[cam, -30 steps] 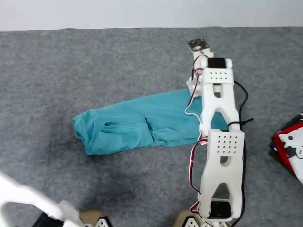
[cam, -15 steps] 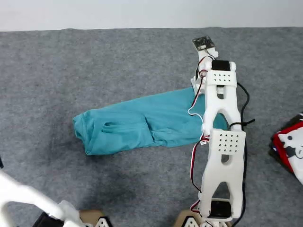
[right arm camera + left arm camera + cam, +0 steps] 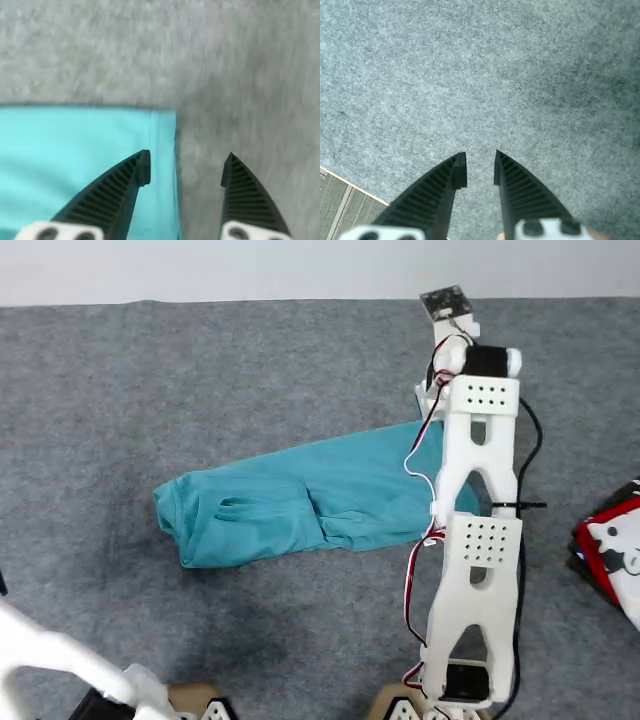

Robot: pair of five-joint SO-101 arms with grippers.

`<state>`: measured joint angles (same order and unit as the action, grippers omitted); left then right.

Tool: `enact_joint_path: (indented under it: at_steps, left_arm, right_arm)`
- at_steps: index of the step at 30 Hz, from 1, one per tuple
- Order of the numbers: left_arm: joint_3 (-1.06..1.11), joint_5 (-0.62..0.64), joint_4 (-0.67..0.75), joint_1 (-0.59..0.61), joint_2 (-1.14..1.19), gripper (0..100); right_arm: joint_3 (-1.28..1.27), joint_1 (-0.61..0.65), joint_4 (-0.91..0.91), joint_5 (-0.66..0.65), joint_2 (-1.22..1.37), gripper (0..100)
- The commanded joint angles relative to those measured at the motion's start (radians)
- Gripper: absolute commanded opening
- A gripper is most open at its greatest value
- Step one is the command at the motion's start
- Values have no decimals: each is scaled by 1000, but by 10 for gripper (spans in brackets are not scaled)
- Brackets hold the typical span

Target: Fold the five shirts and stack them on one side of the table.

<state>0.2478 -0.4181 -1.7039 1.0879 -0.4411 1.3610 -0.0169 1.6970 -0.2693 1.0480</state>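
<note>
I found the right gripper (image 3: 186, 162) spread wide over the edge of the teal shirt (image 3: 70, 150); the left gripper (image 3: 480, 162) was barely parted and empty.

Grey mat (image 3: 200, 370) open; right arm (image 3: 480, 540) overhangs shirt (image 3: 300, 502).

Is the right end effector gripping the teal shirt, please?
No, the right end effector stands open over the teal shirt, holding nothing.

grey felt tabletop (image 3: 120, 390); pale wall (image 3: 200, 270) behind.
</note>
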Motion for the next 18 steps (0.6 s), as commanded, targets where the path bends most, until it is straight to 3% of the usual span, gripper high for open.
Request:
enact_joint_path:
  at_steps: [1, 10, 18]
  left_arm:
    - [-5, -6, 17, -5, -34, 97]
    - [-5, -6, 17, -6, -29, 97]
    - [-4, -6, 15, -6, -34, 97]
  right_arm:
    - [60, -13, 97, 40, -28, 243]
    - [-224, -16, 96, 106, -38, 242]
    - [-288, -19, 94, 107, -18, 241]
